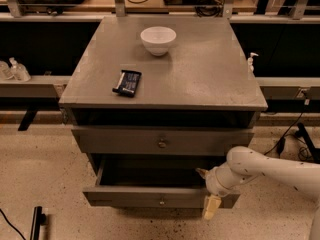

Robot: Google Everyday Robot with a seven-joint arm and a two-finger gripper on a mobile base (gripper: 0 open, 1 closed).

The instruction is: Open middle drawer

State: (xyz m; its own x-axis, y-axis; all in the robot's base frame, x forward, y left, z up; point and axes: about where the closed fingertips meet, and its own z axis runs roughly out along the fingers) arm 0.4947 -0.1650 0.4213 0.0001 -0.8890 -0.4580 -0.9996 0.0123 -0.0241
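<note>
Grey-painted wood, the middle drawer (125, 198) is pulled well out from the desk (210, 79), so its dark bare inside shows, and its small round knob (161, 202) sits on the front panel. The claw (206, 194) is at the right end of that front panel, on the white arm (270, 166). It is open, and it holds nothing. The upper drawer (120, 141) sits further back. On the desk top stand a white bowl (158, 39) and a dark flat packet (127, 82), apart.
</note>
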